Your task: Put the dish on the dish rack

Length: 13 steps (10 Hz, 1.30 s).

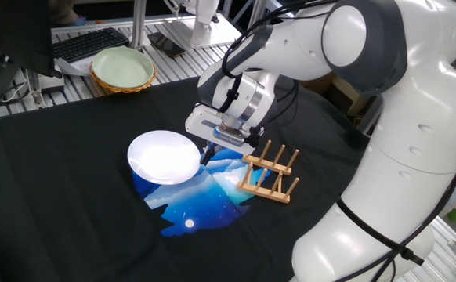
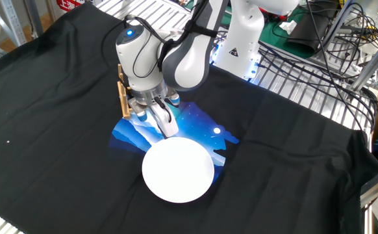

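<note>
The dish (image 1: pixel 164 157) is a plain white round plate lying on a blue printed patch of the black cloth; it also shows in the other fixed view (image 2: pixel 178 168). My gripper (image 1: pixel 208 153) points down at the dish's right rim, and its fingers (image 2: pixel 165 123) stand close together just beside that rim, shut on nothing. The dish rack (image 1: pixel 269 171), small and wooden with upright pegs, stands just right of the gripper. In the other fixed view only a strip of the rack (image 2: pixel 121 99) shows behind the gripper (image 2: pixel 168 132).
A pale green bowl with a woven rim (image 1: pixel 122 69) sits at the back left beyond the cloth, next to a keyboard (image 1: pixel 89 44). Metal grating and cables (image 2: pixel 319 39) lie past the cloth's far edge. The robot's large white body (image 1: pixel 416 157) fills the right side.
</note>
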Each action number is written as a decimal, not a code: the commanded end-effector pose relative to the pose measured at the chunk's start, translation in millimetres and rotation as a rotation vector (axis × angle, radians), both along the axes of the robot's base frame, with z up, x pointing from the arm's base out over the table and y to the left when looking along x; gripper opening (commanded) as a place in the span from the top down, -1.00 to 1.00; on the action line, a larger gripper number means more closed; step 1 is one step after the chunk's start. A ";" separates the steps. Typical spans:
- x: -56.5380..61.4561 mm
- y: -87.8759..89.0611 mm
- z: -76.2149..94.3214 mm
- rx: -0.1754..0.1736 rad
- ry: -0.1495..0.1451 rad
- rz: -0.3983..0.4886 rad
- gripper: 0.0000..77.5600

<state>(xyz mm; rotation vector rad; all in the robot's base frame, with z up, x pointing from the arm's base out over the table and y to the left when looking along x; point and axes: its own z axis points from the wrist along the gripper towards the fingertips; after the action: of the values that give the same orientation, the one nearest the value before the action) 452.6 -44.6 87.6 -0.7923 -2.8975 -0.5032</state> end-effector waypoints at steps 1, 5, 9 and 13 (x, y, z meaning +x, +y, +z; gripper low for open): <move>0.7 -0.3 0.8 0.001 -0.003 0.004 -1.00; 0.7 -0.3 0.8 0.001 -0.003 0.004 -1.00; 0.7 -0.3 0.8 0.001 -0.003 0.004 -1.00; 5.2 8.0 -15.0 0.053 -0.022 -0.022 -1.00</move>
<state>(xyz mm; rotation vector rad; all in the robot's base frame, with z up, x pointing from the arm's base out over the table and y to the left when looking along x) 452.6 -44.6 87.6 -0.7860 -2.8990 -0.5042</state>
